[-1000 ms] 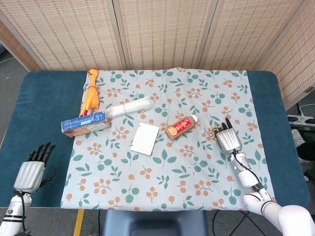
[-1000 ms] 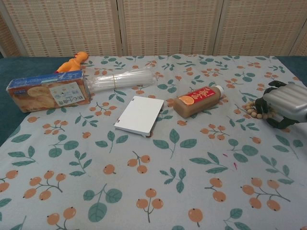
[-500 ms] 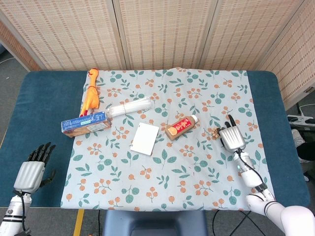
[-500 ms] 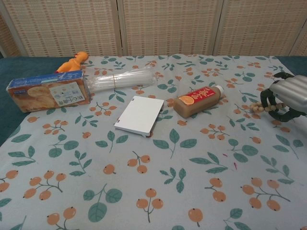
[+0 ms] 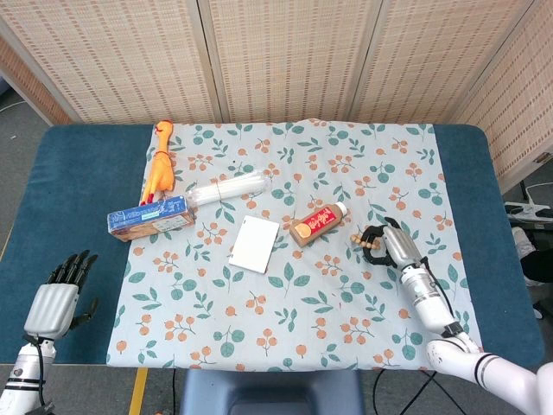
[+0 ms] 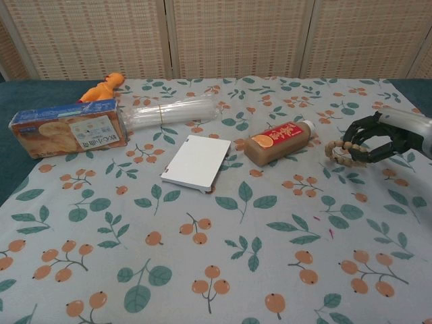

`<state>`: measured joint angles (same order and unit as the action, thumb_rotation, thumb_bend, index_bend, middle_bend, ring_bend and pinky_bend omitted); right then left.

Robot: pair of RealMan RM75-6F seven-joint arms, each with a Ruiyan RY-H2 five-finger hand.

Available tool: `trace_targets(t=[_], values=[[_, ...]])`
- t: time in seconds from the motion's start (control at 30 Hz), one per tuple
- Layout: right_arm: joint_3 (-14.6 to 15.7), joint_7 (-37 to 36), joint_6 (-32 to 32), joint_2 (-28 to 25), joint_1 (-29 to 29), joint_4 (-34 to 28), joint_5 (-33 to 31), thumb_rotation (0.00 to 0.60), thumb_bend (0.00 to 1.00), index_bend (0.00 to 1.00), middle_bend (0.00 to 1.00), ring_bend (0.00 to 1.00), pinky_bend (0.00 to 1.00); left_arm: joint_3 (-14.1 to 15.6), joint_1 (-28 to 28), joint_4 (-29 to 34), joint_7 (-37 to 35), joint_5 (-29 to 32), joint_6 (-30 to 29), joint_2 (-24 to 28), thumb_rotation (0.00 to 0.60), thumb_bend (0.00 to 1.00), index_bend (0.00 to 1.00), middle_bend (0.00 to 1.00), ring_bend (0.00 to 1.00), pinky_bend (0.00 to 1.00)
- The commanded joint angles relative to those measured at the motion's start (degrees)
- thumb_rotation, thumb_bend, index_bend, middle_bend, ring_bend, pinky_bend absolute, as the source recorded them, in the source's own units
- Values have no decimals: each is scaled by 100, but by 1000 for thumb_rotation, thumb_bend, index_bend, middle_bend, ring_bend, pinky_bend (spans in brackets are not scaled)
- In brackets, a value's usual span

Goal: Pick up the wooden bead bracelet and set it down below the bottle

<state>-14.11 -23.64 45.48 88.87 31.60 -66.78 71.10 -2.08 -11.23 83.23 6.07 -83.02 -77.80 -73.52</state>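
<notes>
The right hand (image 5: 390,245) grips the bracelet (image 6: 341,154), its dark fingers (image 6: 365,138) curled round the beads; the loop hangs from them, lifted clear of the cloth (image 5: 363,303), toward the cloth's right edge and just right of the bottle (image 5: 318,223). The bottle lies on its side near the cloth's middle, white cap pointing right. A white card (image 5: 255,244) lies just left of it. Toward the cloth's left edge sit a blue biscuit box (image 5: 150,217), a clear tube bundle (image 5: 227,188) and an orange rubber chicken (image 5: 159,168). The left hand (image 5: 62,294) holds nothing, fingers spread, over the tabletop's (image 5: 69,190) front left corner, well apart from everything.
</notes>
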Motion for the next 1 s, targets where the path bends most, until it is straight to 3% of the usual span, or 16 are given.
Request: trace_targets(t=[0.03, 0.13, 0.23, 0.33, 0.47, 0.63, 0.73, 0.87, 1.0], values=[[-681, -2056, -1187, -1011, -104, -1501, -533, 600, 476, 693, 575, 295, 54, 0, 0, 0, 0, 0, 0, 0, 600, 440, 0, 0, 0, 163], [-957, -3282, -1724, -1310, -220, -1964, -359, 600, 476, 680, 574, 295, 55, 0, 0, 0, 0, 0, 0, 0, 600, 440, 0, 0, 0, 163], [-1187, -4578, -2197, -1435, -426, -2323, -61, 600, 476, 580, 573, 285, 88, 0, 0, 0, 0, 0, 0, 0, 600, 440, 0, 0, 0, 163], [-1264, -5155, -2337, -1419, -555, -2442, 116, 600, 476, 487, 572, 271, 106, 0, 0, 0, 0, 0, 0, 0, 600, 439, 0, 0, 0, 163], [-1260, -6620, -2479, -1128, -908, -2725, 812, 600, 476, 402, 555, 249, 130, 0, 0, 0, 0, 0, 0, 0, 600, 439, 0, 0, 0, 163], [-818, -8155, -1833, -887, -794, -2334, 2057, 600, 478, 349, 542, 232, 150, 0, 0, 0, 0, 0, 0, 0, 600, 437, 0, 0, 0, 163], [-253, -9189, -1081, -833, -528, -1905, 2827, 585, 478, 314, 530, 218, 150, 0, 0, 0, 0, 0, 0, 0, 600, 438, 0, 0, 0, 163], [476, -9858, -188, -701, -200, -1250, 3519, 489, 476, 267, 505, 197, 150, 0, 0, 0, 0, 0, 0, 0, 600, 437, 0, 0, 0, 163], [987, -10205, 408, -555, 60, -808, 3754, 463, 432, 277, 504, 197, 152, 0, 0, 0, 0, 0, 0, 0, 600, 438, 0, 0, 0, 163]])
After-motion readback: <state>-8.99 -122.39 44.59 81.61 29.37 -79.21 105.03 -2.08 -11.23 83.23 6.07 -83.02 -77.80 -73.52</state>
